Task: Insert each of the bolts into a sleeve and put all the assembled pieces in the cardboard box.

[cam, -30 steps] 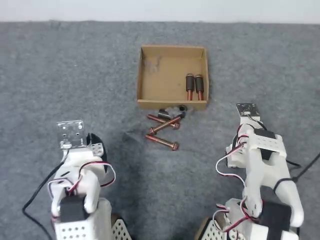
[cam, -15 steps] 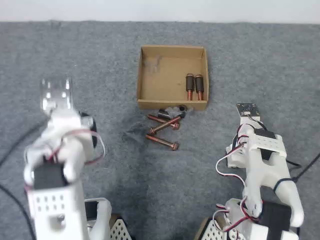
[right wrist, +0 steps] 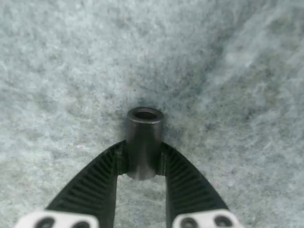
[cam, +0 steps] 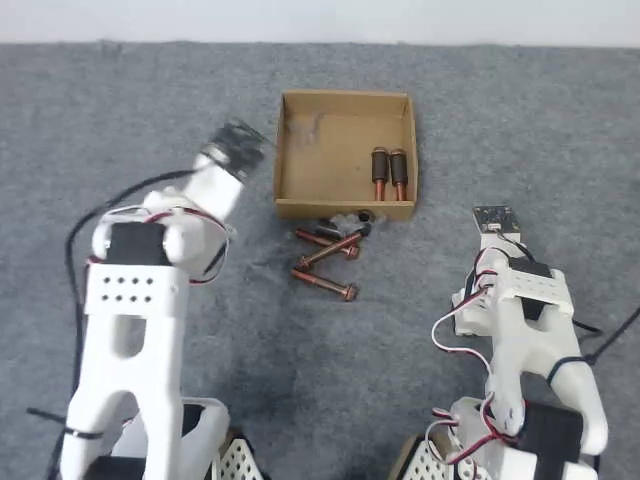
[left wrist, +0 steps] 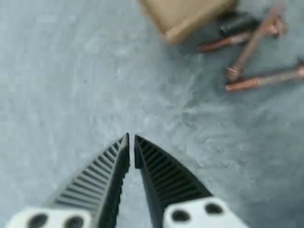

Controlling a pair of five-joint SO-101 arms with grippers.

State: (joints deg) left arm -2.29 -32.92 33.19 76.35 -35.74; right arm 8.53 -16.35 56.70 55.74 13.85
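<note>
Three loose copper bolts (cam: pixel 325 283) lie crossed on the grey carpet just in front of the cardboard box (cam: pixel 345 208); they appear again as bolts (left wrist: pixel 259 40) in the left wrist view. Dark sleeves (cam: pixel 327 227) lie against the box's front wall. Inside the box at the right are two assembled pieces (cam: pixel 389 172). My left gripper (left wrist: pixel 131 138) is shut and holds nothing, hovering over bare carpet to the left of the bolts, with its arm (cam: pixel 200 200) stretched toward the box's left side. My right gripper (right wrist: pixel 142 154) is shut on an upright black sleeve (right wrist: pixel 144 137) at the right of the table.
The right arm (cam: pixel 525 310) stands at the right, its wrist right of the box's front corner. Grey carpet covers the whole table, and a pale wall runs along the far edge. The box corner (left wrist: pixel 185 16) is near the bolts.
The left arm has risen from the near left and swung forward and right, toward the box's left side. The right arm has stayed still with the sleeve.
</note>
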